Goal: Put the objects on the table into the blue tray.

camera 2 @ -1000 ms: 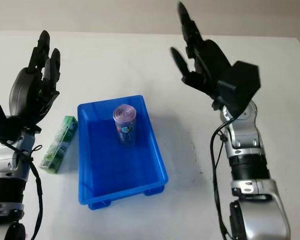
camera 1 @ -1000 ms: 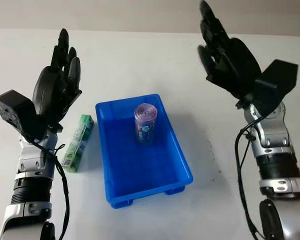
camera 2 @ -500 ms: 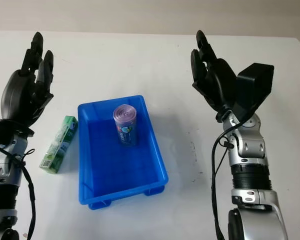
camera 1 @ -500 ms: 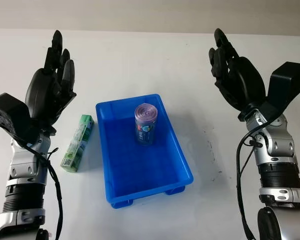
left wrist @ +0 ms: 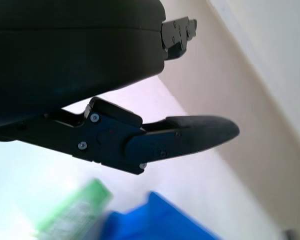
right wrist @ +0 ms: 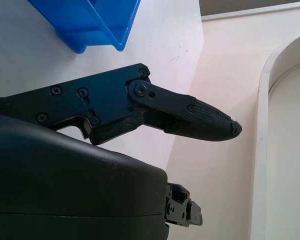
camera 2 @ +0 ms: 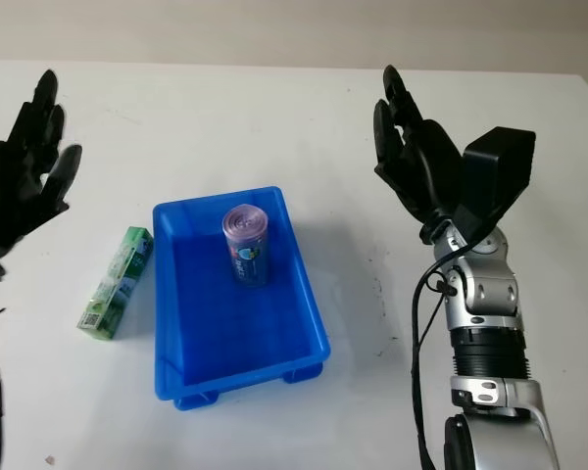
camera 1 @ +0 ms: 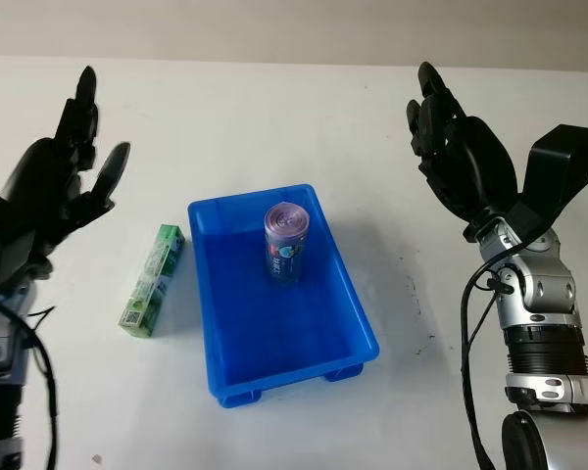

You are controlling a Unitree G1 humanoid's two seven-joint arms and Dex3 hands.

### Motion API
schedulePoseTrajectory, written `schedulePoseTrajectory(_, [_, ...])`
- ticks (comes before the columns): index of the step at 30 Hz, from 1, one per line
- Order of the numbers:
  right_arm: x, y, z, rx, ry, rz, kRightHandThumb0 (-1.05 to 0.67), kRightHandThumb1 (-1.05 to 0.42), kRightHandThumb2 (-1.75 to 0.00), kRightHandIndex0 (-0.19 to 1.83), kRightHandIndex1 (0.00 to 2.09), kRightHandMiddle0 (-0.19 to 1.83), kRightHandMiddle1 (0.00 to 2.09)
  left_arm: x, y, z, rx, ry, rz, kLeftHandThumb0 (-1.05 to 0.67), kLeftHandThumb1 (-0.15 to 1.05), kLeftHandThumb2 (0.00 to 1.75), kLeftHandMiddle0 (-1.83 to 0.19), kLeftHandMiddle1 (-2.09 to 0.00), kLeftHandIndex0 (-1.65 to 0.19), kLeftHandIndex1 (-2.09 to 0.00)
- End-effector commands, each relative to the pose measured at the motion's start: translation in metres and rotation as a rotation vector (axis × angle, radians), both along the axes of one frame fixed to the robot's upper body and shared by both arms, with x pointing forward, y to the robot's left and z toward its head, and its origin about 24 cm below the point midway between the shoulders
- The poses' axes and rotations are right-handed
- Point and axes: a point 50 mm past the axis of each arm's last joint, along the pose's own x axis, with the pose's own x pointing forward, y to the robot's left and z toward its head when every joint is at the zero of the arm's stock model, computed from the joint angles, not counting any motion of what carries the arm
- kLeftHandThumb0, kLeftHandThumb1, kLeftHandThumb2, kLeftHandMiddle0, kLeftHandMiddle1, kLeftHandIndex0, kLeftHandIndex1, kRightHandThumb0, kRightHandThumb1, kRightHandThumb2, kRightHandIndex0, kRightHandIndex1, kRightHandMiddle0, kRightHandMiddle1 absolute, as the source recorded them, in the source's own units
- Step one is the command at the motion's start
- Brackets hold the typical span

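Observation:
A blue tray (camera 1: 358,323) sits mid-table with a purple can (camera 1: 285,242) standing upright in its far half. A green box (camera 1: 153,279) lies on the white table just left of the tray, and the left wrist view shows the green box (left wrist: 72,215) beside the tray's corner (left wrist: 155,222). My left hand (camera 1: 59,181) is raised, open, above and left of the green box, apart from it. My right hand (camera 1: 456,157) is raised, open, to the right of the tray, holding nothing.
The white table (camera 1: 274,117) extends behind the tray to a beige wall. Small dark marks (camera 1: 412,284) dot the surface right of the tray. The right wrist view shows the tray's corner (right wrist: 97,22) on the table.
My left hand has swung out to the left and away from the green box. The right hand has drawn back from its high reach and settled right of the tray.

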Motion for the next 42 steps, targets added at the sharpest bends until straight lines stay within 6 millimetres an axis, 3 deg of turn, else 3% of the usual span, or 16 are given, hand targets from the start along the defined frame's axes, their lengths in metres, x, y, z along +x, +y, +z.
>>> schedulePoseTrajectory(1, [-0.001, 0.000, 0.004, 0.007, -0.016, 0.002, -0.69, -1.05, -0.73, -0.19, 0.00, -0.19, 0.00, -0.008, 0.009, 0.009, 0.079, 0.010, 0.034, -0.76, 1.05, 0.54, 0.19, 0.00, 0.19, 0.00])
schedulePoseTrajectory(6, [-0.001, -0.001, 0.003, 0.006, -0.011, 0.010, -0.70, -1.05, -0.72, -0.19, 0.00, -0.19, 0.00, -0.021, 0.023, 0.021, 0.323, 0.046, 0.095, -0.82, 1.05, 0.52, 0.19, 0.00, 0.19, 0.00])
schedulePoseTrajectory(12, [-0.001, -0.001, 0.004, 0.004, -0.004, 0.015, -0.70, -1.05, -0.71, -0.19, 0.00, -0.19, 0.00, -0.026, 0.032, 0.029, 0.691, -0.033, 0.031, -0.74, 1.05, 0.43, 0.19, 0.00, 0.19, 0.00])
schedulePoseTrajectory(16, [0.000, 0.000, 0.004, 0.009, -0.001, 0.019, -0.70, -1.05, -0.71, -0.19, 0.00, -0.19, 0.00, -0.025, 0.036, 0.036, 0.977, -0.095, -0.025, -0.68, 1.05, 0.38, 0.19, 0.00, 0.19, 0.00])
schedulePoseTrajectory(29, [-0.001, -0.002, 0.005, 0.021, 0.006, 0.028, -0.71, -1.05, -0.70, -0.19, 0.00, -0.19, 0.00, -0.012, 0.040, 0.038, 1.673, -0.182, -0.230, -0.77, 1.05, 0.35, 0.19, 0.00, 0.19, 0.00])
schedulePoseTrajectory(34, [-0.002, 0.000, 0.005, 0.015, 0.007, 0.031, -0.70, -1.05, -0.71, -0.19, 0.00, -0.19, 0.00, -0.010, 0.042, 0.037, 1.811, -0.192, -0.296, -0.75, 1.05, 0.37, 0.19, 0.00, 0.19, 0.00])
schedulePoseTrajectory(42, [-0.002, 0.001, 0.003, 0.031, 0.008, 0.032, -0.70, -1.05, -0.70, -0.19, 0.00, -0.19, 0.00, -0.011, 0.043, 0.032, 1.839, -0.283, -0.441, -0.68, 1.05, 0.32, 0.19, 0.00, 0.19, 0.00])
